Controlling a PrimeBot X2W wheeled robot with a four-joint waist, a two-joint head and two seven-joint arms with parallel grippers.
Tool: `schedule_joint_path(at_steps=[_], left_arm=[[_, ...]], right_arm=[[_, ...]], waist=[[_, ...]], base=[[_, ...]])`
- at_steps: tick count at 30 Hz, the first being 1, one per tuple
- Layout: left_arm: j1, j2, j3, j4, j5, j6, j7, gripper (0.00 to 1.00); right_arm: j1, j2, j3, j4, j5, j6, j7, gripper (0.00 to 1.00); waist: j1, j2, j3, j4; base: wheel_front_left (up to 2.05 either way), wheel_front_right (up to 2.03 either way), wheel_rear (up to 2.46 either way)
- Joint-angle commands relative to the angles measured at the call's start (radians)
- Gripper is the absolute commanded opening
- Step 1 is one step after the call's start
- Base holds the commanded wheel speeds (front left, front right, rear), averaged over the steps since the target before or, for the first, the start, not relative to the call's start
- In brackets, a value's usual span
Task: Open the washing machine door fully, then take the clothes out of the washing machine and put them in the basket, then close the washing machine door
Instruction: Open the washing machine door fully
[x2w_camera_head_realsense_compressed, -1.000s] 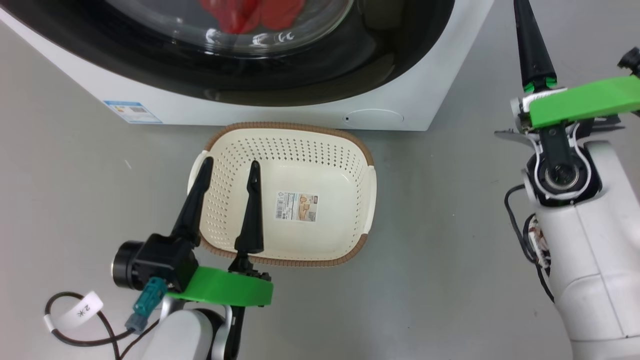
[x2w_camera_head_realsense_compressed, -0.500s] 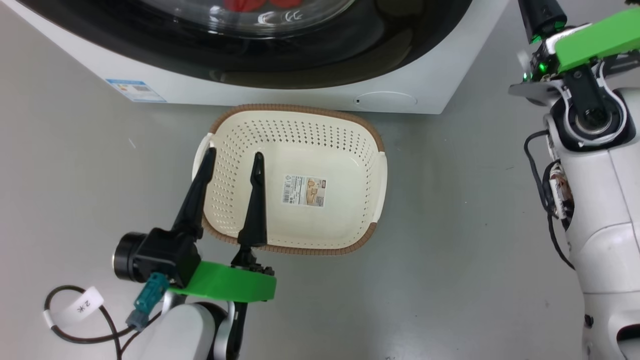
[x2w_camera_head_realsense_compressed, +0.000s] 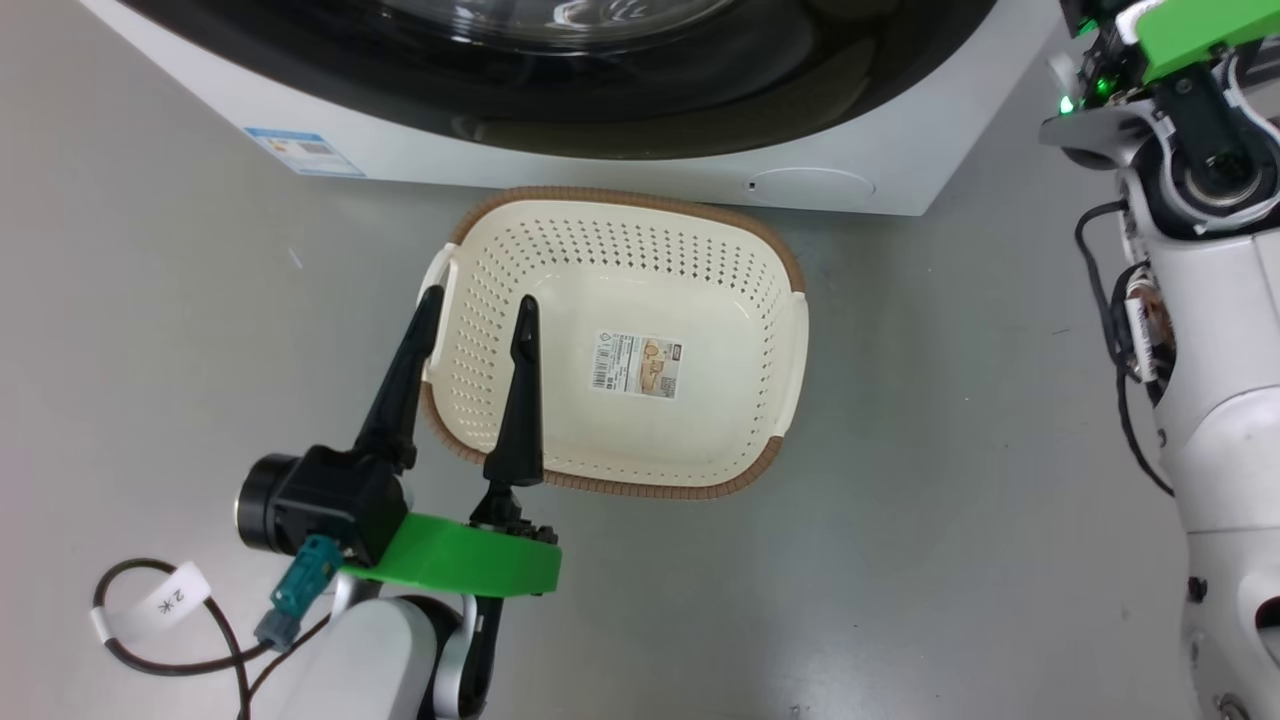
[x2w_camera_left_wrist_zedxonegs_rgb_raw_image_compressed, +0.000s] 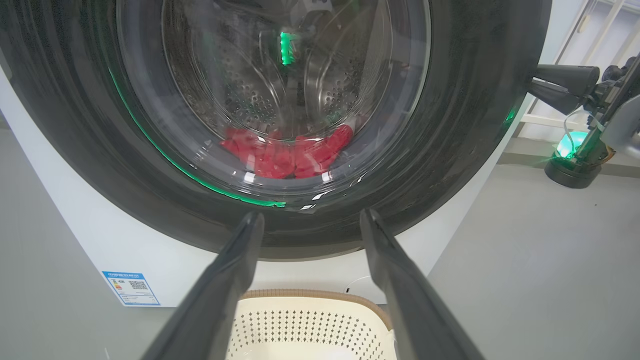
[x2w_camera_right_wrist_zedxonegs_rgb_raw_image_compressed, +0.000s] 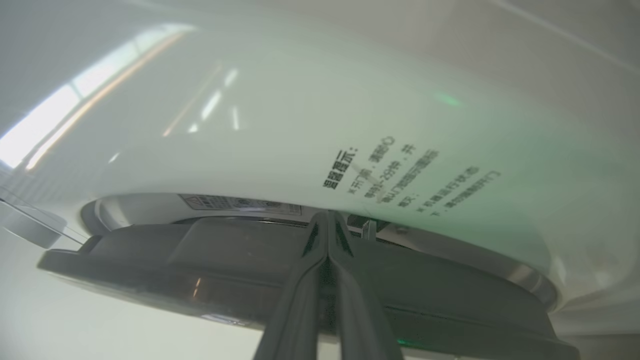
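Right pincer (x2w_camera_right_wrist_zedxonegs_rgb_raw_image_compressed: 327, 220) fingers pressed together, tips wedged at the seam between the washing machine door (x2w_camera_right_wrist_zedxonegs_rgb_raw_image_compressed: 200, 265) edge and the washing machine (x2w_camera_right_wrist_zedxonegs_rgb_raw_image_compressed: 350, 100) front, centre of the right wrist view. The door is not yet swung open, and the red clothes (x2w_camera_left_wrist_zedxonegs_rgb_raw_image_compressed: 280, 155) lie behind it low in the drum, mid-frame in the left wrist view. Left pincer (x2w_camera_head_realsense_compressed: 480, 297) spread apart and empty over the left rim of the basket (x2w_camera_head_realsense_compressed: 620, 195), which sits on the floor just in front of the washer, centre of the head view. Risk: closed tips have little purchase, so an off-axis pull could slip them out and scrape the panel, leaving the door latched.
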Motion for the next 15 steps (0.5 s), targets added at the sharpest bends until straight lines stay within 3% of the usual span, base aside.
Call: schedule_joint_path(at_steps=[1,15], left_arm=[[-0.012,0.013,0.025,-0.020,-0.006,0.003,-0.008,1.00],[-0.009,0.010,0.026,-0.020,-0.007,0.004,-0.008,1.00]], right_arm=[[-0.031,0.020,0.011,-0.016,0.010,0.001,0.017,0.00],[-0.107,0.009,0.013,0.064,-0.015,0.001,0.109,0.00]], waist=[[0.0000,0.0000,0.003,0.008],[0.0000,0.0000,0.007,0.026]], base=[[0.00,0.00,0.00],[0.00,0.00,0.00]])
